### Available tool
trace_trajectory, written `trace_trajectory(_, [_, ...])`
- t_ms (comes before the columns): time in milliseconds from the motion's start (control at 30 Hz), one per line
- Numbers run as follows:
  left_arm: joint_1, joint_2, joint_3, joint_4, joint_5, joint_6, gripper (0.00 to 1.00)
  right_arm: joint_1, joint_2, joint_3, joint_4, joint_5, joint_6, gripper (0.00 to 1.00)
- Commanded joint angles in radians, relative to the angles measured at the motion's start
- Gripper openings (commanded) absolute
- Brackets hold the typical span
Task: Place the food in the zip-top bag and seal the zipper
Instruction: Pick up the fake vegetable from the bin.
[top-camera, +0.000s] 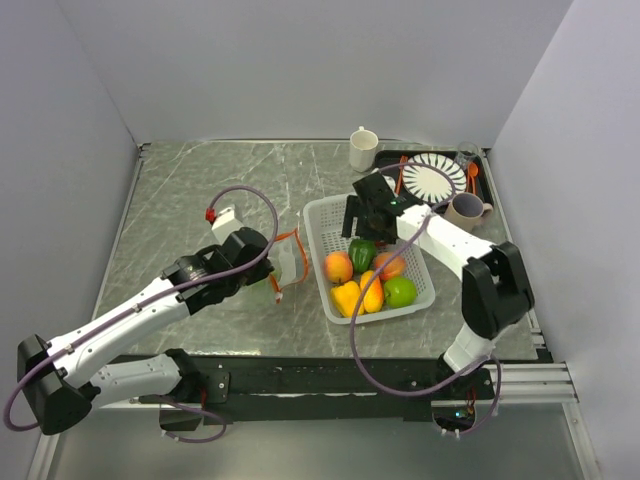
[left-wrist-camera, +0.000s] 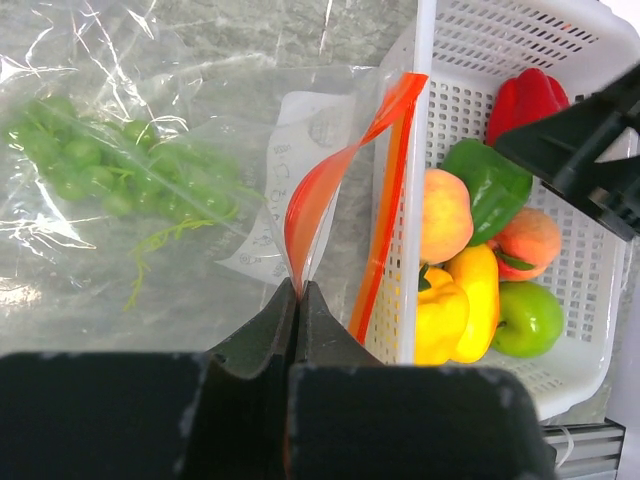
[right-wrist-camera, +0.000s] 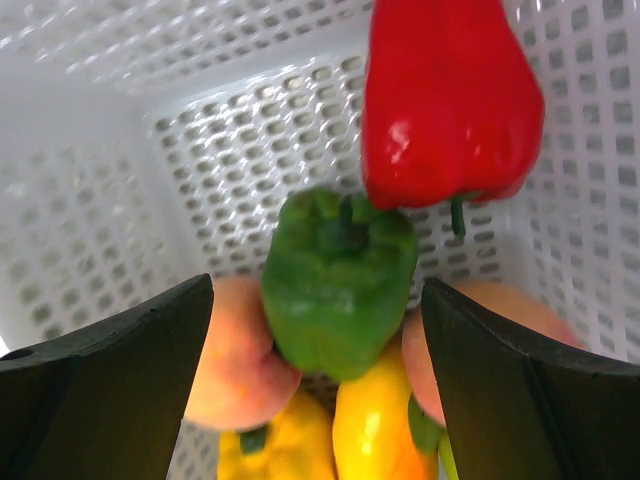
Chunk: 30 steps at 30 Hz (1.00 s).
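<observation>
Fingers (right-wrist-camera: 110, 350) of right gripper (right-wrist-camera: 315, 300) spread wide over green pepper (right-wrist-camera: 338, 270) atop food (right-wrist-camera: 365, 430) in basket (right-wrist-camera: 200, 150); left gripper (left-wrist-camera: 297, 297) pinched shut on zipper (left-wrist-camera: 320, 195) of zip-top bag (left-wrist-camera: 150, 260) beside basket. Glossy, rigid, probably slippery: take across pepper's middle.

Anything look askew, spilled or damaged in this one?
Nothing spilled or broken. The one oddity is the zipper strip of the bag: pinched in the shut left gripper, it twists into a curl beside the basket instead of lying flat. Green grapes are in the bag.
</observation>
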Motion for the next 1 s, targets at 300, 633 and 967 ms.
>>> trace_trajectory(300, [0.004,0.016,0.021,0.028,-0.017,0.018,0.01,0.008,0.124,0.071,-0.093,0.078,0.035,0.89])
trace_trajectory(633, [0.004,0.032,0.025,0.051,0.008,0.031,0.01,0.008,0.174,0.108,-0.075,0.012,0.002,0.66])
trace_trajectory(967, [0.004,0.044,0.019,0.048,0.014,0.025,0.01,0.011,-0.018,0.106,-0.029,-0.002,-0.027,0.15])
